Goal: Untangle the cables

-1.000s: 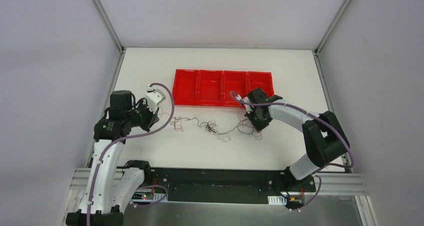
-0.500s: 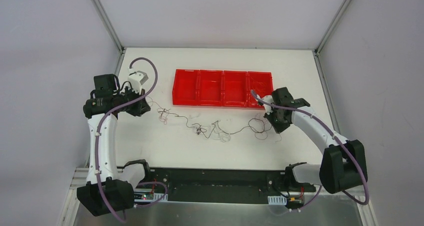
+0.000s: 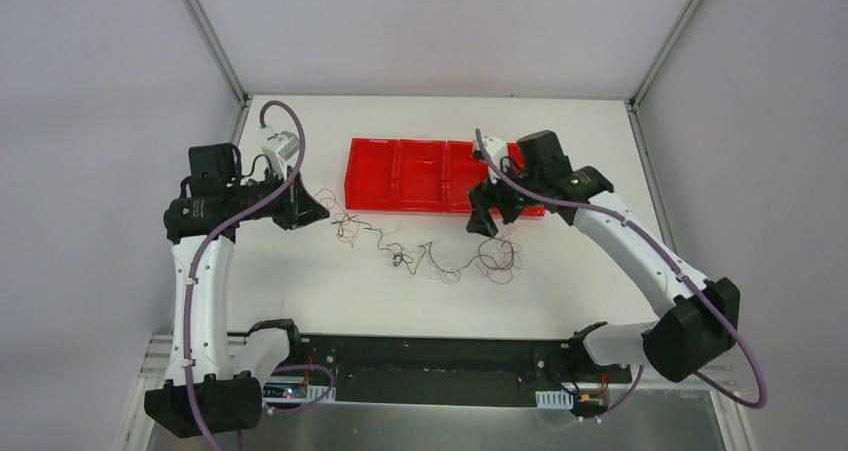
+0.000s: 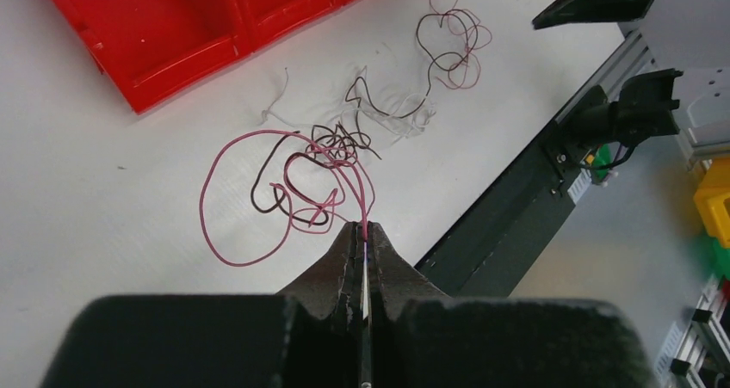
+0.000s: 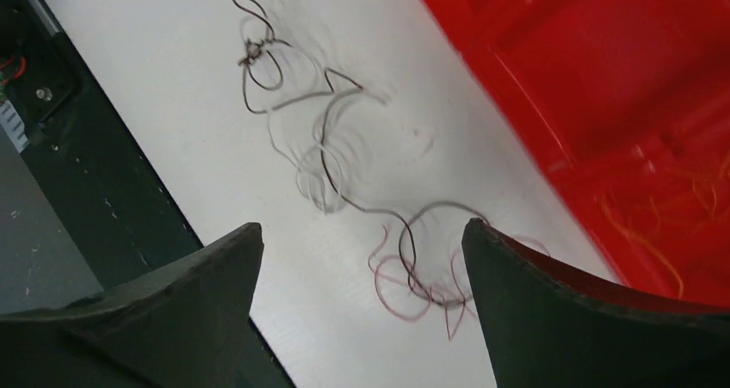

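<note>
The cables [image 3: 405, 259] are thin red, black and white wires strung in loose loops across the white table in front of the red tray. My left gripper [image 3: 318, 211] is at their left end, shut on a red cable [image 4: 362, 200] that runs up from its tips [image 4: 363, 226] into a small tangle [image 4: 320, 157]. My right gripper [image 3: 486, 221] hovers above the right end, open. Between its fingers the right wrist view [image 5: 361, 229] shows a red and black loop [image 5: 419, 278] lying free on the table.
A red tray [image 3: 420, 176] with several compartments lies behind the cables, and its right end is under my right arm. Thin orange strands [image 5: 689, 200] lie in one compartment. The black rail [image 3: 440, 366] of the arm bases runs along the near table edge.
My right gripper has opened, let go of the cables' right end and moved up and left toward the tray. The cables have slackened. My left gripper, still shut, has risen.
</note>
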### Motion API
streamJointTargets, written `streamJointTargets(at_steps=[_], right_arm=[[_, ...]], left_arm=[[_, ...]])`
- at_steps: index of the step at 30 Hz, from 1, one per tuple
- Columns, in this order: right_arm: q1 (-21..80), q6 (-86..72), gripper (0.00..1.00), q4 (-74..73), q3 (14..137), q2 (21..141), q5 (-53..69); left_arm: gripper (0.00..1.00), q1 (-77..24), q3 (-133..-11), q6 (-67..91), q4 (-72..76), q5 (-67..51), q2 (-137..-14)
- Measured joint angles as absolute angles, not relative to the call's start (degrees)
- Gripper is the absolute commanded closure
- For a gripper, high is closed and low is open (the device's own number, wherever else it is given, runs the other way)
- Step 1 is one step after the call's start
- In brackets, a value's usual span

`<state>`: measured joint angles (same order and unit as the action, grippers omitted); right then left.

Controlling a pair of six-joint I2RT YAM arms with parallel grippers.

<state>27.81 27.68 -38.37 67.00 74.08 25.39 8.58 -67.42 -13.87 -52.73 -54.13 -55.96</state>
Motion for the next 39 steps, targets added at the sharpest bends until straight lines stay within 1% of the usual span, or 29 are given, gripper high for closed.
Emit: streamJointTargets(at_steps=[4, 7, 13, 18, 23, 27, 28, 29, 30, 33, 34, 35, 39], right_arm=[[35.16, 26.44, 0.09, -29.32, 68.62, 79.61, 26.35], [40.16, 24.99, 0.09, -24.12, 70.22, 85.95, 26.44], [44.91, 22.92, 0.13, -15.66, 77.03, 99.68, 27.07], [46.87, 22.02, 0.19, -10.9, 82.17, 106.1, 28.99], [47.94, 20.78, 0.25, -6.26, 85.21, 108.4, 32.91], [48.75, 20.58, 0.34, -3.97, 85.25, 108.42, 35.57], [49.08, 20.58, 0.37, -3.64, 85.25, 108.44, 36.03], [49.43, 20.58, 0.43, -3.33, 85.25, 108.44, 36.42], [49.71, 20.56, 0.51, -3.14, 85.25, 108.44, 36.73], [50.3, 20.93, 0.82, -2.81, 85.25, 108.47, 37.1], [50.37, 21.32, 0.96, -2.74, 85.25, 108.44, 37.1], [50.39, 21.45, 1.0, -2.74, 85.25, 108.44, 37.08], [49.95, 22.22, 1.0, -3.22, 82.81, 107.61, 36.42]], left_arm=[[1.0, 8.58, -67.81, -11.07, -52.18, -55.09, -55.99], [1.0, 8.58, -67.81, -9.43, -52.03, -55.29, -55.96], [1.0, 8.58, -67.99, -6.66, -51.29, -55.48, -56.27], [1.0, 8.58, -68.14, -4.6, -51.2, -55.51, -56.62], [1.0, 8.58, -68.36, -3.2, -50.85, -55.05, -56.8], [1.0, 8.58, -69.12, -1.87, -50.15, -53.67, -58.43], [1.0, 8.58, -69.3, -1.37, -49.87, -53.41, -58.92], [1.0, 8.6, -69.38, -0.62, -49.52, -53.25, -59.29], [1.0, 8.6, -69.45, -0.16, -49.25, -53.06, -59.55], [1.0, 8.6, -70.0, 1.61, -48.53, -52.23, -59.96], [1.0, 8.6, -70.22, 2.22, -48.36, -52.01, -59.96], [1.0, 8.62, -70.46, 2.57, -48.31, -51.92, -59.96], [1.0, 9.08, -72.77, 3.95, -48.29, -51.77, -59.96]])
